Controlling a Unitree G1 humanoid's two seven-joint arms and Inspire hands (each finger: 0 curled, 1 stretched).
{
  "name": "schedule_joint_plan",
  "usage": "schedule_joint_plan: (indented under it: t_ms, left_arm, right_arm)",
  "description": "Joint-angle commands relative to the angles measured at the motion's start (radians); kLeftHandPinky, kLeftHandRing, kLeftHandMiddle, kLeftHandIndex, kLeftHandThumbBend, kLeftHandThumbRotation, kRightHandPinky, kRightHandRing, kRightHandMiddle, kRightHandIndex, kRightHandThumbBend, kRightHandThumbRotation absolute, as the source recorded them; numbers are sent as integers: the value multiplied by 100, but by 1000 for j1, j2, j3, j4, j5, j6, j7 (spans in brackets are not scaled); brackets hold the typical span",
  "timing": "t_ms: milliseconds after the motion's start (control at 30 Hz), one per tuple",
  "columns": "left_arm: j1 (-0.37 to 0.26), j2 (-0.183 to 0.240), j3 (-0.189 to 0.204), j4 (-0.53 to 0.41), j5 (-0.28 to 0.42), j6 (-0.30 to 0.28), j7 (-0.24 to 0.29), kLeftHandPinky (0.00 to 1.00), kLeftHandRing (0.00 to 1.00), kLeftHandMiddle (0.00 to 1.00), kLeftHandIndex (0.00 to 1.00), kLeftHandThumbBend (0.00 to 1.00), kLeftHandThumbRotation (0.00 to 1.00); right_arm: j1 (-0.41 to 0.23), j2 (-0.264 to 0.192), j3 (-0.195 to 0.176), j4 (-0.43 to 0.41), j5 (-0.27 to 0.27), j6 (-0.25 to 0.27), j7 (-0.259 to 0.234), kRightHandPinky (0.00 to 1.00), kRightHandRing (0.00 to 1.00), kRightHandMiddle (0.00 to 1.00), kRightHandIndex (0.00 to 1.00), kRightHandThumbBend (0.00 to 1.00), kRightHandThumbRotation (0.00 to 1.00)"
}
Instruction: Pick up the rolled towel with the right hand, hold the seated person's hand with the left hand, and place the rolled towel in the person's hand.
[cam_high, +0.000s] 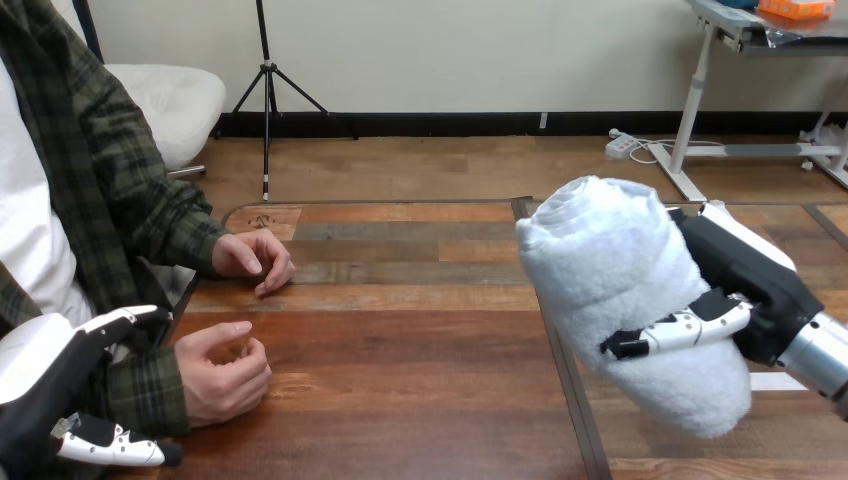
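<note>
The right hand (745, 285) holds the rolled white towel (615, 270) above the wooden table's (420, 400) right side, with its fingers (690, 327) curled round the towel. The left hand (45, 375) is beside the sleeve of the person's nearer hand (222, 372), and I cannot tell whether it grips. The person's farther hand (253, 262) rests on the table, loosely curled.

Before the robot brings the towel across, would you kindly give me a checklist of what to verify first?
1. Is the right hand gripping the rolled towel? Ok, fingers curled round it.
2. Is the left hand holding the person's nearer hand? Cannot tell; it sits at that sleeve.
3. Nearer hand open to receive: not ok, curled.
4. Is the table between towel and that hand free? Ok.
5. Is the person's farther hand out of the way? Ok, resting apart.
</note>
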Motion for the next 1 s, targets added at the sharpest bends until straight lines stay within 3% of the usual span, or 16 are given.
schedule_joint_plan:
  t_ms: [0,133,267,467,567,667,967]
  left_arm:
    - [-69,60,-25,29,48,-6,45,74,83,85,82,100,13]
    - [-93,75,-46,82,74,-51,86,73,83,84,81,100,14]
    - [-107,86,-65,108,100,-47,110,73,83,83,81,100,18]
    - [-117,107,-92,100,136,-30,115,73,83,83,81,100,17]
    - [-114,114,-102,77,153,9,94,75,84,84,82,100,18]
    - [-134,123,-122,117,182,-28,143,76,83,84,82,100,18]
    - [-147,156,-169,86,255,35,120,78,84,84,83,100,22]
  right_arm:
    - [-32,-30,-44,-71,37,4,4,19,26,38,43,83,0]
    - [-24,-31,-49,-89,40,10,4,19,26,38,42,83,0]
    - [-16,-31,-54,-110,48,31,5,19,26,38,42,83,0]
    - [-14,-17,-63,-103,50,-19,11,18,25,37,43,83,0]
    - [-13,-19,-64,-100,44,-47,17,18,25,37,43,82,0]
    - [-8,-19,-65,-109,60,-25,22,18,25,37,43,82,0]
    - [0,-18,-68,-120,79,-48,46,18,26,38,44,82,0]
